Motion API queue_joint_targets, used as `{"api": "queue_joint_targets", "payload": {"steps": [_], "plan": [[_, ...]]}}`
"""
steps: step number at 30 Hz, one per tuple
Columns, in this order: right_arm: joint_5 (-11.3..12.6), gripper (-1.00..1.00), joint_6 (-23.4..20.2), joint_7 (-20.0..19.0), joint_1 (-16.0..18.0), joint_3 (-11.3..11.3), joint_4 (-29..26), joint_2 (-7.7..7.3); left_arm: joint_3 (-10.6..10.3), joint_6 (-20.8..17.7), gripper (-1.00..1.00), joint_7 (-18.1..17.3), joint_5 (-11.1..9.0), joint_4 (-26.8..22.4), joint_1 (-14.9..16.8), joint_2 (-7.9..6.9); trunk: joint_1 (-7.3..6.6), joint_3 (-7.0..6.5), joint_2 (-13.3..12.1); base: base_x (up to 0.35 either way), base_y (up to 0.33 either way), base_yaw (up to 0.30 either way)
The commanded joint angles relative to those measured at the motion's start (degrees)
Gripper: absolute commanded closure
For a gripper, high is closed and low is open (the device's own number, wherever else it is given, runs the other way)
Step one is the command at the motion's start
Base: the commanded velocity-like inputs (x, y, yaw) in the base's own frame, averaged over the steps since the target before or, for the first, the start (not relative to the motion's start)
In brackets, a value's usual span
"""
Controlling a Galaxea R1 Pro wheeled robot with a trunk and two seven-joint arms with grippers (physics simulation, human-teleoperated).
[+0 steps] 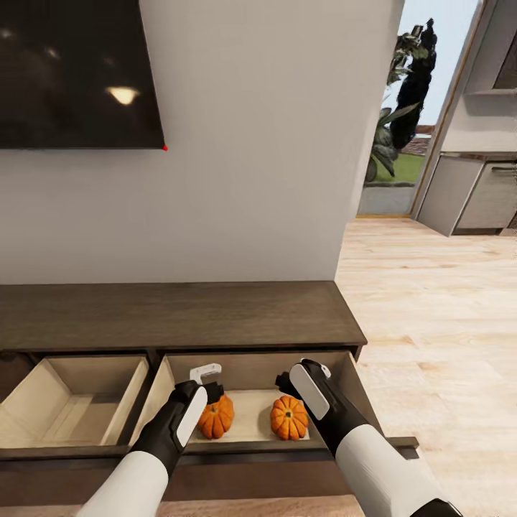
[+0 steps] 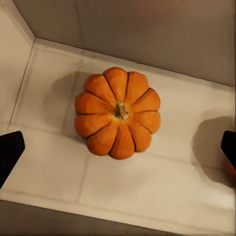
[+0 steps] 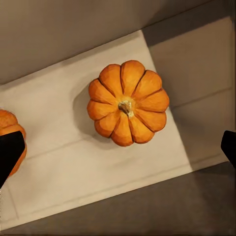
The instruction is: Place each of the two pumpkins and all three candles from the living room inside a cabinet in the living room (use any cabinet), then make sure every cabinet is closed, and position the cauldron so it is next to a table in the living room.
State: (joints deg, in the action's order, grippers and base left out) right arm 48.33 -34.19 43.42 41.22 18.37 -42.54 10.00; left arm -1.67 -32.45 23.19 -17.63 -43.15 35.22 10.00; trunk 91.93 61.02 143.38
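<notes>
Fingers spread wide, both grippers, left [image 1: 208,391] and right [image 1: 287,382], are hovering over two pumpkins [image 1: 216,416] [image 1: 289,418] sitting apart inside the cabinet's open drawer [image 1: 251,373]; lifting carelessly risks clipping either, rolling it.

Two pumpkins lie in view, one on the left [image 1: 216,416] and one on the right [image 1: 289,418], both inside the same open drawer [image 1: 251,377]. The cabinet [image 1: 179,316] shows two open drawers, the other [image 1: 79,380] holding nothing. Two grippers count too: left gripper [image 1: 205,384] and right gripper [image 1: 287,380]
</notes>
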Motion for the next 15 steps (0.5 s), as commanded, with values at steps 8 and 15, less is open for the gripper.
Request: {"api": "queue_joint_targets", "payload": {"steps": [8,15], "plan": [[0.0,-1.0,-0.1,0.0,0.0,-0.1,0.0,0.0,0.0,-0.7,-1.0,0.0,-0.1,0.0,0.0,0.0,-0.2,-1.78,-0.1,-0.03,0.0,0.0],[0.1,-1.0,0.0,0.0,0.0,-0.1,0.0,0.0,0.0,-0.9,-1.0,0.0,-2.1,0.0,0.0,0.0,-1.35,-3.12,-2.1,-0.014,0.0,0.0]]}}
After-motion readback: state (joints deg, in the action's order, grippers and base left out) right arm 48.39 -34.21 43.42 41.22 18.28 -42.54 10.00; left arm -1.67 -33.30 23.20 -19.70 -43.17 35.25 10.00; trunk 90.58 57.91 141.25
